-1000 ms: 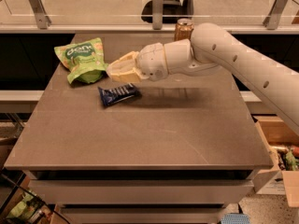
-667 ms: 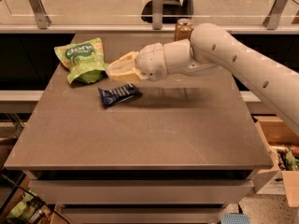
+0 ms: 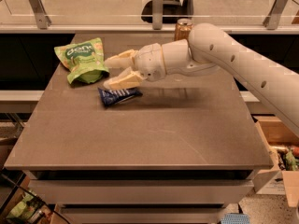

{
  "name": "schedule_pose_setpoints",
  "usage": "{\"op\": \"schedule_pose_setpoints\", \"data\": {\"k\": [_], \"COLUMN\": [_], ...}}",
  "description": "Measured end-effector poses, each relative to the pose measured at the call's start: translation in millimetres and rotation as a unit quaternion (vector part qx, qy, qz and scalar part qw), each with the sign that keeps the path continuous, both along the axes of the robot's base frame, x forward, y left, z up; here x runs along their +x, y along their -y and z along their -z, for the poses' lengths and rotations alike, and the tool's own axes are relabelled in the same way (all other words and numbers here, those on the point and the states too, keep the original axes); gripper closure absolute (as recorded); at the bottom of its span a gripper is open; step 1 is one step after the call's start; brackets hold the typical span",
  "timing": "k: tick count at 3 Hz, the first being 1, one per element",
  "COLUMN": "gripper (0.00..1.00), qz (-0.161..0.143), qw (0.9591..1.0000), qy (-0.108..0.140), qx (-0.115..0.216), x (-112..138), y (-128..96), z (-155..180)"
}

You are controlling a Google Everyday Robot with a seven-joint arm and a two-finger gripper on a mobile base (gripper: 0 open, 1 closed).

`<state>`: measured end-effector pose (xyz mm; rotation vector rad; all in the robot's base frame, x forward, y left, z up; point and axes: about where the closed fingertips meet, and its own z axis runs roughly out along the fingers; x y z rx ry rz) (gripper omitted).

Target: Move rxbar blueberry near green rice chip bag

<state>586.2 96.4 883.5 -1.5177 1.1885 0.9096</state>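
Presently on the worktop (image 3: 163,134), a flat, matte brown slab:
- Bar (image 3: 119,96): small flat dark-blue rectangular wrapper with white lettering, lying left of centre, slightly askew.
- Bag (image 3: 81,59): light-green crinkled foil pouch, rear left, near the bar but apart from it.
- Can (image 3: 183,29): orange-gold cylinder at the rear edge, partly behind the arm.
- Gripper (image 3: 106,73): smooth cream plastic, hangs just over the bar's far side, beside the bag; jaws spread wide, holding nothing.

Soft, even overhead light, slightly blurry throughout, gripper (image 3: 106,73) above the table's (image 3: 163,134) far left, fingers (image 3: 124,80) spread, arm's (image 3: 243,59) faint shadow on the table beneath it, dim underneath.
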Motion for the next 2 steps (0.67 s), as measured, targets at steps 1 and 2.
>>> {"op": "schedule_pose_setpoints", "data": {"k": [1,2], "gripper": [0.00,0.00], "qz": [-0.002,-0.002], "qw": [1.0000,1.0000], "qy": [0.000,0.000], "qx": [0.000,0.000], "x": [-1.0,-1.0], "y": [-2.5,-2.5], "z": [-0.1,-0.1]}}
